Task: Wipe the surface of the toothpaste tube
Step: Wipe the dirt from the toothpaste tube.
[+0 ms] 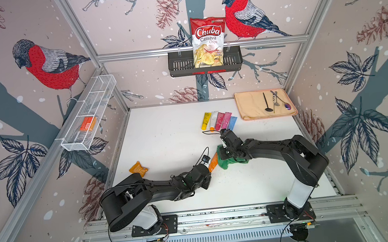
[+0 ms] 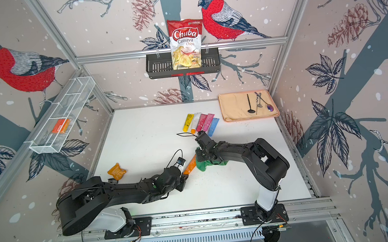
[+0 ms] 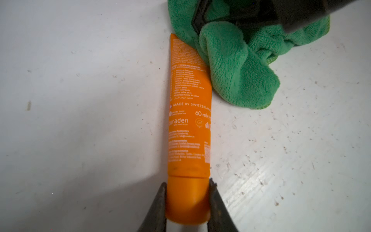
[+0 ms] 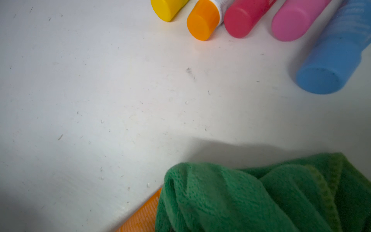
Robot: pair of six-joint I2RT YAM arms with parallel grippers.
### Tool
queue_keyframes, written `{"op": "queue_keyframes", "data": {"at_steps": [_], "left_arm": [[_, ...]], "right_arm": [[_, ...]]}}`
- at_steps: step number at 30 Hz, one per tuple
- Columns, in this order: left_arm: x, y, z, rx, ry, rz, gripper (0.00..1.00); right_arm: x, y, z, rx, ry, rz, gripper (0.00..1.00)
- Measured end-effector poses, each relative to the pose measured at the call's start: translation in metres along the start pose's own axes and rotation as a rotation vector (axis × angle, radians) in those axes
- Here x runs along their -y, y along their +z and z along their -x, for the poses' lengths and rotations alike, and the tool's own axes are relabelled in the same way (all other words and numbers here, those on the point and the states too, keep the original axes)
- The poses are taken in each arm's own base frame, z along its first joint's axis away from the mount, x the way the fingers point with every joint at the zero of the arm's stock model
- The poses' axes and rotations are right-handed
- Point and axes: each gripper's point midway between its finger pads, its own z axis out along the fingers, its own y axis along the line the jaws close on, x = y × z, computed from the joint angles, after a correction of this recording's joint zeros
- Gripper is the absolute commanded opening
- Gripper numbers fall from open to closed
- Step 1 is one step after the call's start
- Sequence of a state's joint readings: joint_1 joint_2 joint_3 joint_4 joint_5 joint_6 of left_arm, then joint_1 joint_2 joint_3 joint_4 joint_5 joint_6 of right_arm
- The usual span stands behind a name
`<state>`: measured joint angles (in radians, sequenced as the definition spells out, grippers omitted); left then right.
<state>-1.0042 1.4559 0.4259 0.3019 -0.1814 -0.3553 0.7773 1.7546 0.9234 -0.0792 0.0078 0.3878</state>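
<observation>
Altogether one orange tube (image 3: pixel 189 110), one green cloth (image 3: pixel 241 76), five other tubes (image 1: pixel 219 121).

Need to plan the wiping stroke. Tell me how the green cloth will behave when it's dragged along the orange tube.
The green cloth is bunched in soft folds, so it will likely flop and drape rather than push stiffly. Its fluffy pile probably grips the orange tube, tugging it; the left pincer clamped on the cap should resist that.
</observation>
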Motion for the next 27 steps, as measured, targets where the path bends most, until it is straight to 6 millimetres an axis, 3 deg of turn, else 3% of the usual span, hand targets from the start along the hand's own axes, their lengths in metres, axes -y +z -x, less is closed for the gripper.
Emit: {"op": "queue_keyframes", "data": {"at_steps": [13,17,27], "left_arm": [[0.000,0.000,0.000,-0.003,0.001,-0.001,0.07],[0.000,0.000,-0.001,-0.003,0.001,-0.001,0.07],[-0.001,0.000,0.000,0.001,-0.003,0.003,0.06]], "right_arm": [[-0.095,-0.033,-0.041,-0.088,-0.114,0.370,0.02],[-0.098,-0.034,-0.045,-0.111,-0.102,0.431,0.02],[-0.074,-0.008,-0.039,-0.162,-0.034,0.390,0.02]]}}
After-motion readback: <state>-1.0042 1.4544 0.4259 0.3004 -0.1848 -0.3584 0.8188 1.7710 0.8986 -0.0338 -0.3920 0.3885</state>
